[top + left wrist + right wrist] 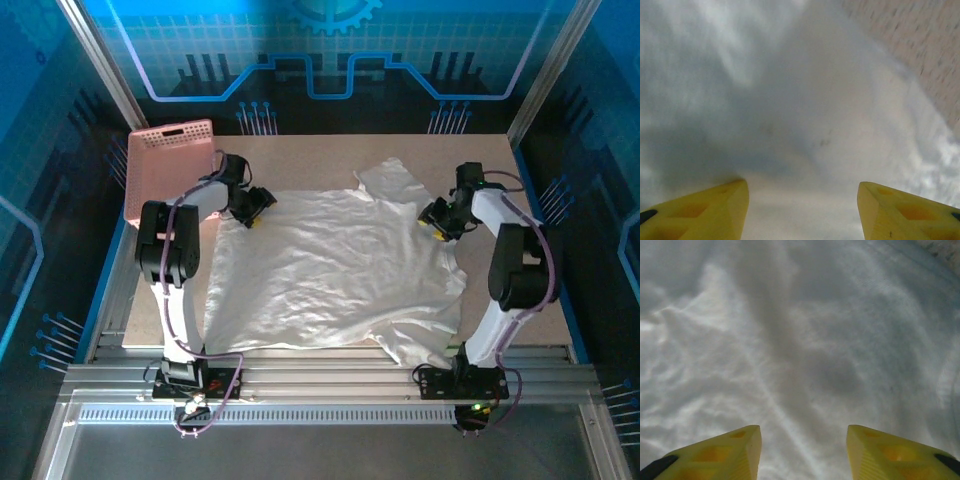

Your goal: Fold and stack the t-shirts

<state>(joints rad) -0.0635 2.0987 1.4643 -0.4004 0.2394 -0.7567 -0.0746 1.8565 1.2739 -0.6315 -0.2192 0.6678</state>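
A white t-shirt lies spread and wrinkled across the middle of the table, one sleeve at the far right and one at the near right. My left gripper hovers low over the shirt's far-left corner. In the left wrist view its yellow fingers stand apart over the white cloth, nothing pinched between them. My right gripper is at the shirt's right edge, just below the far sleeve. Its fingers also stand apart above the fabric. No print shows on the cloth.
A pink lattice basket leans at the far-left corner of the table, just behind the left arm. Bare tan tabletop runs along the far side, and a strip of it shows beyond the cloth. Metal rails cross the near edge.
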